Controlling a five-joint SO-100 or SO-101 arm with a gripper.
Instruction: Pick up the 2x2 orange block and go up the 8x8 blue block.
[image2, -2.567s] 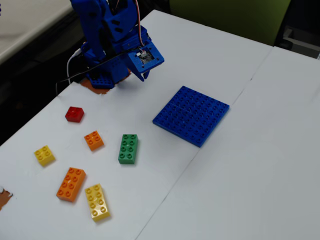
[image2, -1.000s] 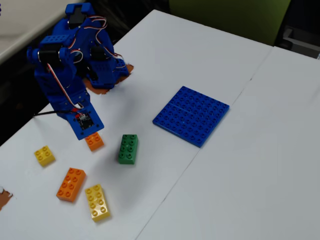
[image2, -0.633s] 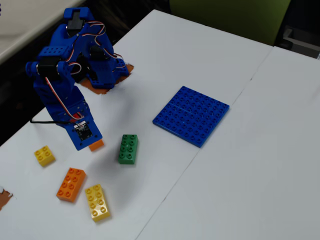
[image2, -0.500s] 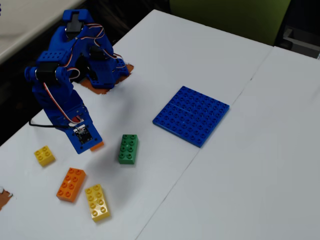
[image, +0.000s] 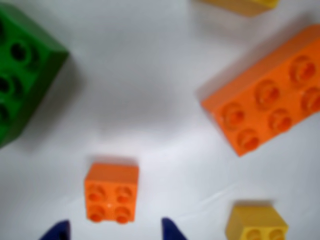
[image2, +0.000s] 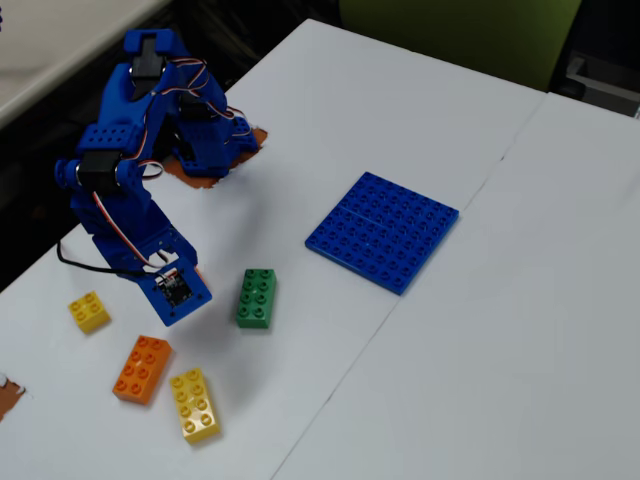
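In the wrist view the 2x2 orange block (image: 111, 192) lies flat on the white table, studs up, just ahead of my two blue fingertips (image: 57, 231). My gripper (image: 114, 233) is open, its jaws standing wider than the block, and it holds nothing. In the fixed view the gripper (image2: 178, 292) hangs low over that spot and hides the block. The 8x8 blue block (image2: 383, 230) lies flat well to the right, beyond the green brick; it is out of the wrist view.
A green brick (image2: 257, 297) (image: 22, 75) lies right of the gripper in the fixed view. An orange 2x4 brick (image2: 142, 368) (image: 270, 107), a yellow 2x4 brick (image2: 194, 404) and a yellow 2x2 brick (image2: 88, 311) (image: 256, 223) lie nearby. The table edge runs along the left.
The arm has swung from its base down and forward over the bricks. In the last second the gripper came to cover the orange 2x2 block in the fixed view.
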